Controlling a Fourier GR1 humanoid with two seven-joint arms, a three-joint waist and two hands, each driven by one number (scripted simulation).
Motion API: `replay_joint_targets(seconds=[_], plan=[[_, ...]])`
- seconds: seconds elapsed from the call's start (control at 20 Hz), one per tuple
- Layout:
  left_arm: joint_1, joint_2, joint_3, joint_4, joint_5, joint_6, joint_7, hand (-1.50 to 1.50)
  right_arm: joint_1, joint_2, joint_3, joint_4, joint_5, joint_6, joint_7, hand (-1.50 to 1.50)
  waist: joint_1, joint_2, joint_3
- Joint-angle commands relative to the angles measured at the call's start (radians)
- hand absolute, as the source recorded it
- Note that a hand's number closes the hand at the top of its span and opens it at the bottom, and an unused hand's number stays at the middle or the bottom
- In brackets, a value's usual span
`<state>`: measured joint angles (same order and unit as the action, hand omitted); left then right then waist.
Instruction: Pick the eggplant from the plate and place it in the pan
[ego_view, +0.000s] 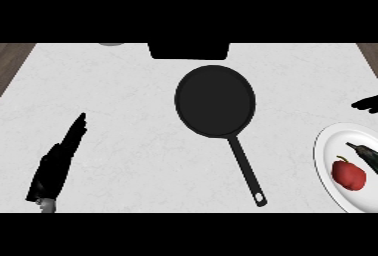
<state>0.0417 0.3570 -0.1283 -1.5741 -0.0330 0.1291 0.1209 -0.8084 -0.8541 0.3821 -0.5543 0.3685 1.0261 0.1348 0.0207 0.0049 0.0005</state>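
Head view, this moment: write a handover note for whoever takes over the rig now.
Left hand: open, resting at the counter's lower left, holding nothing.
Right hand: only partly in view at the right edge, beyond the plate, apart from the eggplant.
Eggplant: lies on the plate beside a red pepper.
Pan: mid-counter, nothing in it.
Done: nothing yet.
Left: grasp the eggplant, carry it to the pan, release.

No readable text, no labels, brands, numbers or signs, pan (215, 100) and plate (328, 155) unmarked
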Motion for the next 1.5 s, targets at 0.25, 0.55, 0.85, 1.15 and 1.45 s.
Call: replay_joint_targets(seconds=[0.25,0.55,0.85,1.15,1.45], plan=[[0.014,-0.029,0.016,-0.023,-0.036,-0.003,0.019,0.0,0.04,0.067,0.012,0.002,0.106,0.016,-0.019,-1.5,-0.012,-0.003,0.0],[0.031,-0.045,0.042,0.008,-0.028,-0.034,-0.016,0.0,0.017,0.097,0.015,0.066,0.194,0.012,-0.023,-1.5,-0.004,-0.001,0.0],[0.055,-0.032,0.088,0.017,-0.03,-0.072,-0.046,0.0,0.104,0.086,-0.029,-0.009,0.225,0.007,0.013,-1.5,-0.016,-0.005,-0.001],[0.018,-0.093,0.047,-0.028,-0.096,-0.039,0.03,0.0,0.093,0.089,-0.041,0.0,0.288,0.044,-0.031,-1.5,-0.011,-0.003,0.0],[-0.01,-0.1,0.062,-0.007,-0.115,-0.057,0.019,0.0,0.152,0.112,-0.044,0.031,0.352,-0.039,-0.075,-1.5,-0.012,-0.002,0.0]])
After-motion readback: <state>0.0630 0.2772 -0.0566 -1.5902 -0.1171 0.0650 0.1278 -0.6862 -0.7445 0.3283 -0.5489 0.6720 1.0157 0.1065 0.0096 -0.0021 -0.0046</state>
